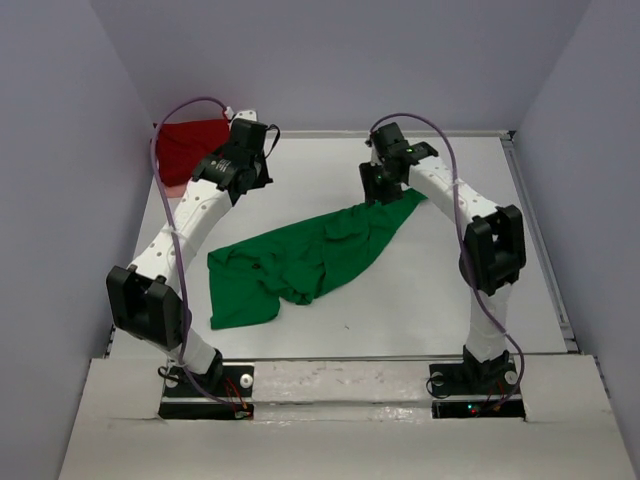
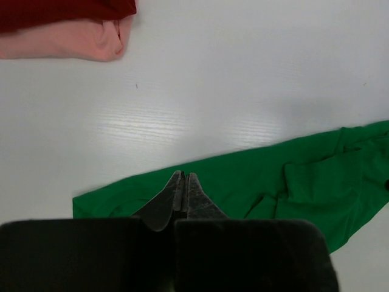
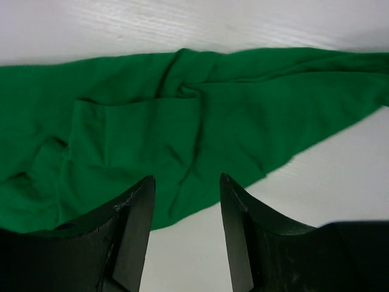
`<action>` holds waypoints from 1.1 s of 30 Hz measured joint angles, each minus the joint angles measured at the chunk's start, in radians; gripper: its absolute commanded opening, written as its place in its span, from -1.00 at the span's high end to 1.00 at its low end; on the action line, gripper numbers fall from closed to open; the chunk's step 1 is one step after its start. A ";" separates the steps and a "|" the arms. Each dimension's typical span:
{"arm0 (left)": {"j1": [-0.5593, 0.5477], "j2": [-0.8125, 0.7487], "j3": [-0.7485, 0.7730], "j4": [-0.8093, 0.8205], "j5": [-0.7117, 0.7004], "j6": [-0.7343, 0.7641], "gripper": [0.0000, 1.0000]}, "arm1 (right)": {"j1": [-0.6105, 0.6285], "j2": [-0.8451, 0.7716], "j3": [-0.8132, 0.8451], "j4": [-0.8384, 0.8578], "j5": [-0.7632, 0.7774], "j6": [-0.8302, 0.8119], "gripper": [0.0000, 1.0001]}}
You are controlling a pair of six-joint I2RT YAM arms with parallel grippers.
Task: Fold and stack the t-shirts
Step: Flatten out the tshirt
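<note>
Ok so standing here, count is three t-shirts total and two arms on the white table (image 1: pixel 440 290).

Shirt one is the green shirt (image 1: pixel 300 262). It's not folded at all, just a rumpled strip running diagonally across the middle of the table, near-left end fat and bunched, far-right end tapering to a point. Lots of wrinkles and a flap doubled over itself in the middle.

Shirts two and three are off in the far left corner, well apart from the green one. The dark red shirt (image 1: pixel 190 148) sits on top, and from above that's most of what you get. The left wrist camera shows the pink shirt (image 2: pixel 61 41) poking out from under the red one's edge, so that's a pile of two, touching.

Grippers, one per arm, so two:
- The left gripper (image 2: pixel 184 182) has its two fingers pressed tight together, tips meeting, and I can't see any cloth caught between them. It hangs over bare table between the red/pink pile and the green shirt, with the green fabric showing past the tips in its own camera.
- The right gripper (image 3: pixel 187 179) is spread, with a clear gap between its two fingers. It hovers right over the tapered far-right end of the green shirt, the shirt's edge showing through the gap. Nothing pinched.

So one loose, two piled.
</note>
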 measured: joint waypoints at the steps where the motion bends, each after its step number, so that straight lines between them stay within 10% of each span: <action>1: 0.000 0.000 0.000 0.002 0.000 -0.002 1.00 | 0.014 0.019 0.003 -0.003 0.003 0.000 -0.04; 10: 0.015 0.012 0.006 0.002 0.020 -0.004 1.00 | 0.171 0.151 0.058 -0.023 0.046 0.007 0.30; 14: 0.018 0.009 -0.079 0.040 0.097 -0.026 1.00 | 0.153 0.151 0.073 -0.019 0.063 0.014 1.00; 33: -0.089 -0.041 -0.344 0.113 0.253 -0.131 1.00 | 0.054 0.240 0.187 -0.042 0.210 0.006 1.00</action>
